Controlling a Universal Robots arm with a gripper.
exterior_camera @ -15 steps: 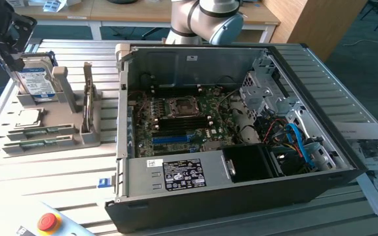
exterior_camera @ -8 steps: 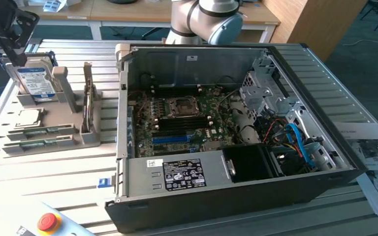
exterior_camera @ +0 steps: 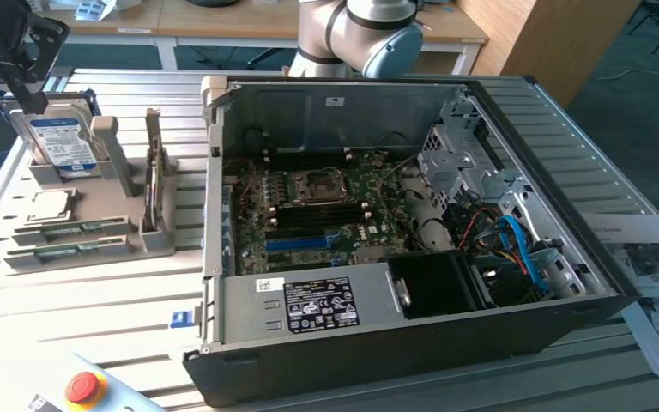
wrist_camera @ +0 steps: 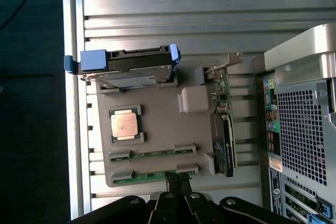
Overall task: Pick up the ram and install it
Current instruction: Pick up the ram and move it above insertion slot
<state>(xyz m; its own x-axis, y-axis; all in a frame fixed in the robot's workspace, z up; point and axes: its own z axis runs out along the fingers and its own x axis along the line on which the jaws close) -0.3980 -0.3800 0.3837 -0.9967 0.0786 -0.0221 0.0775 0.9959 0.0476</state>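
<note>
Two thin green sticks lie side by side in slots of a grey holder (exterior_camera: 100,219) (wrist_camera: 157,124) on the slatted table. The ram (exterior_camera: 72,251) (wrist_camera: 149,174) is the one nearer the holder's edge; its look-alike (exterior_camera: 72,229) (wrist_camera: 152,154) lies beside it. My gripper (exterior_camera: 32,96) (wrist_camera: 176,183) is shut with nothing in it. In the exterior view it hangs above the holder's far end, by the hard drive. In the wrist view its black fingertips meet just over the ram's end.
The holder also carries a silver processor chip (exterior_camera: 49,206) (wrist_camera: 125,124), an upright hard drive (exterior_camera: 61,142) (wrist_camera: 131,72) and an expansion card on edge (exterior_camera: 152,176) (wrist_camera: 223,129). The open computer case (exterior_camera: 421,215) lies at the exterior view's right, its motherboard slots (exterior_camera: 306,221) exposed. A red stop button (exterior_camera: 83,386) sits near the front.
</note>
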